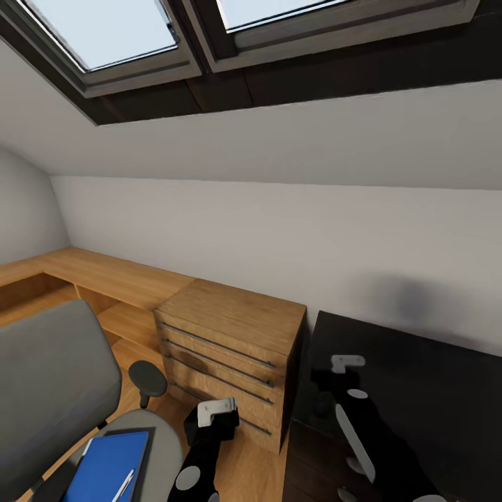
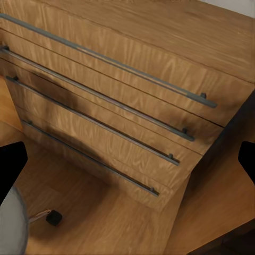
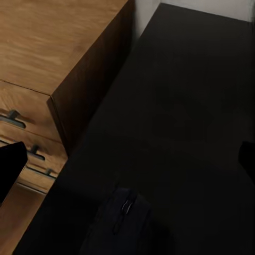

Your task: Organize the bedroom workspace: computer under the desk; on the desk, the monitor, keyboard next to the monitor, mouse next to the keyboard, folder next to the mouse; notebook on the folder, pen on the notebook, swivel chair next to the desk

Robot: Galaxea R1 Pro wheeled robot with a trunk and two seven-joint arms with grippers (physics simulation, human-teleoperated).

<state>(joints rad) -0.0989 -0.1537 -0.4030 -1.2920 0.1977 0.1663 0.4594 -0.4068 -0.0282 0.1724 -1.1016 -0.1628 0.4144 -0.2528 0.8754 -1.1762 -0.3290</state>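
Sloped grey ceiling and two dark-framed skylights (image 1: pixel 104 35) close the bedroom above us, with a plain white wall below them. Against that wall we see a light-wood dresser (image 1: pixel 230 348) with four drawers, all shut behind long grey bar handles, so we cannot tell what they hold; low wooden shelving (image 1: pixel 84 286) runs off from it toward our left, its open compartments showing bare wood. Just beside the dresser on our right sits the desk (image 1: pixel 432 390), the dark mouse lying on its glossy black top. At the lower left stands the swivel chair (image 1: pixel 49 390), grey back toward us and a dark armrest beside it; on its seat lies the notebook (image 1: pixel 108 467), bright blue, resting on a dark flat thing whose edge shows around it, probably the folder, with the pen (image 1: pixel 123 483) lying across the notebook's near corner. Our left gripper (image 1: pixel 213 418) hangs over the plank floor in front of the dresser, its fingers spread apart with nothing between them. Our right gripper (image 1: pixel 341 376) hovers above the desk's near edge, its fingers likewise held apart and empty. Under the right wrist a dark rounded part (image 3: pixel 125 223) shows against the desk; it is probably the mouse.
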